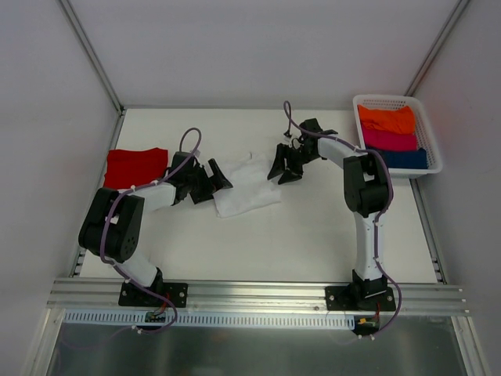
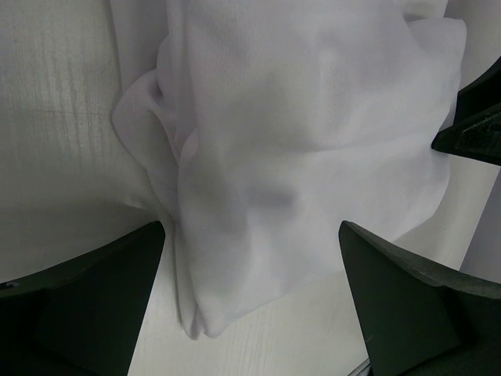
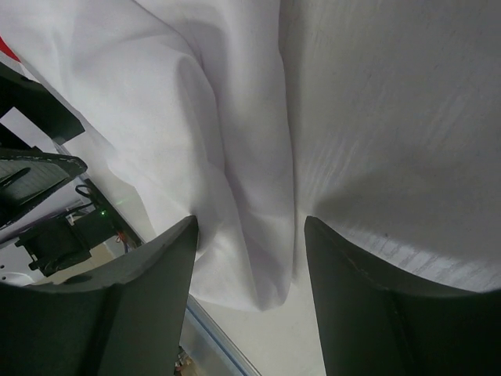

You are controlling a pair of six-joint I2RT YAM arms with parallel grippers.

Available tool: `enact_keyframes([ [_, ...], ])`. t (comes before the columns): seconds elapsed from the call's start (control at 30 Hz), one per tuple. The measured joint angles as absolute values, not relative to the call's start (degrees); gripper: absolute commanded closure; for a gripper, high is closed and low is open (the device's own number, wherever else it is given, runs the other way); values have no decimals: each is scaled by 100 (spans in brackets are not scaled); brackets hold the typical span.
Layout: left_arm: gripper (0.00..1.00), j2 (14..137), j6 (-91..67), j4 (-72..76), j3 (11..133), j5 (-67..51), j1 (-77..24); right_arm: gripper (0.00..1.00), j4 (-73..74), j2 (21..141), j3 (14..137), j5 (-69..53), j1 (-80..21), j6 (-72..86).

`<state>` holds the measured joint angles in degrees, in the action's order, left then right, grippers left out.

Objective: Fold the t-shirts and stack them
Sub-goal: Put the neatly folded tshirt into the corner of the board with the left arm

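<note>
Left gripper [image 1: 214,184] at nine o'clock and right gripper [image 1: 286,172] at three flank the crumpled white shirt [image 1: 249,189], jaws apart; closing could pinch several layers.

white t-shirt [image 1: 249,188]: was plain white
red t-shirt [image 1: 137,166]: was plain bright red
basket [image 1: 383,99]: was white
basket contents: were an orange cloth [image 1: 387,119], a pink cloth [image 1: 389,139], a blue cloth [image 1: 407,158]
</note>
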<state>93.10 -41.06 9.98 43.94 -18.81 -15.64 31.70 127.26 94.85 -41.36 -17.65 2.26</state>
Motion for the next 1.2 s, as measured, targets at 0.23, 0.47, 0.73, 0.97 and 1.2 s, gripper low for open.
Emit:
enact_keyframes([
  [0.23, 2, 9144, -4106, 993, 4222, -1833, -1564, 40, 3194, 12864, 9537, -4176, -1811, 220],
  [0.47, 2, 9137, -4108, 991, 4217, -1817, -1564, 39, 3065, 13137, 9819, -4530, -2134, 366],
  [0.73, 39, 9181, -4097, 926, 4217, -1752, -1564, 45, 2851, 13181, 9708, -4786, -2298, 532],
  [0.97, 87, 9380, -4123, 797, 4250, -1747, -1527, 97, 2827, 13181, 9529, -4672, -2331, 515],
  [1.2, 100, 9498, -4045, 517, 4375, -1769, -1529, 100, 2829, 13179, 9476, -4674, -2434, 528],
])
